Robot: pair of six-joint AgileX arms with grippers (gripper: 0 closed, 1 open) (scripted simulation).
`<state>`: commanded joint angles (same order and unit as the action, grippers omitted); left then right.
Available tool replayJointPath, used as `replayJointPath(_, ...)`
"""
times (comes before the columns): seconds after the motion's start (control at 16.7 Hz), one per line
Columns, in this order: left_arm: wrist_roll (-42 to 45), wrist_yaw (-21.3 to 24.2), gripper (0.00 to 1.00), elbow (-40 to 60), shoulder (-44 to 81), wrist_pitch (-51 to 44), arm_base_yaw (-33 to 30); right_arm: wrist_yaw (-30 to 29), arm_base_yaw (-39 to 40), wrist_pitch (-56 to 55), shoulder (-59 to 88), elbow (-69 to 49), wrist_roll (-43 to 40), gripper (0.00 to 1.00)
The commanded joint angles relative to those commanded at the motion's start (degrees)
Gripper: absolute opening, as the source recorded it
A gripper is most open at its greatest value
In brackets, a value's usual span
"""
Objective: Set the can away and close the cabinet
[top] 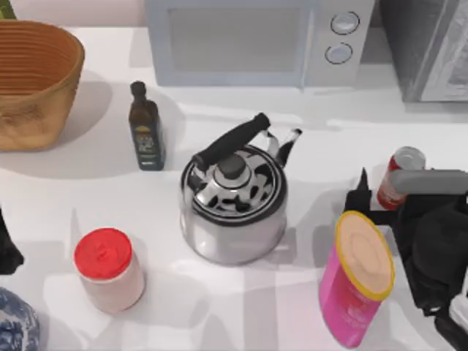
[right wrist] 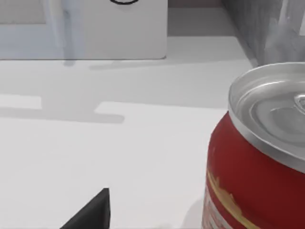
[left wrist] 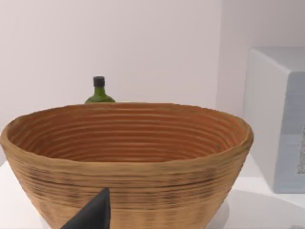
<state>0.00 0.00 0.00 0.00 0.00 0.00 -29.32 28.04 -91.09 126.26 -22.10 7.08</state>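
- Standing upright at the top view's right edge, the can sits just beside the right gripper, the nearer one; I cannot tell its finger state.
- The pink canister is close below; the kettle fills the centre.
- The left gripper idles at the left edge, facing the basket.

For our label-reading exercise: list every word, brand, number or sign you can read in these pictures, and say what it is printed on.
None can be read.
Olive oil bottle: the label's print is too small to read.
The can: pale yellow label marks, no legible letters.
Microwave: two dials, no readable markings.
Pink canister: no legible print.
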Motion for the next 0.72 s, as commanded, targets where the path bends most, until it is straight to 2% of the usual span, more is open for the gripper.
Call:
replayJointPath(0.42, 0.0, 0.0, 1.0, 0.0, 0.0, 0.0, 0.0, 2.19, -2.29, 2.14, 1.44, -3.86, -0.58, 1.0)
replayJointPath(0.72, 0.0, 0.0, 1.0, 0.0, 0.0, 0.0, 0.0, 2.19, -2.29, 2.14, 1.44, -3.86, -0.58, 0.62)
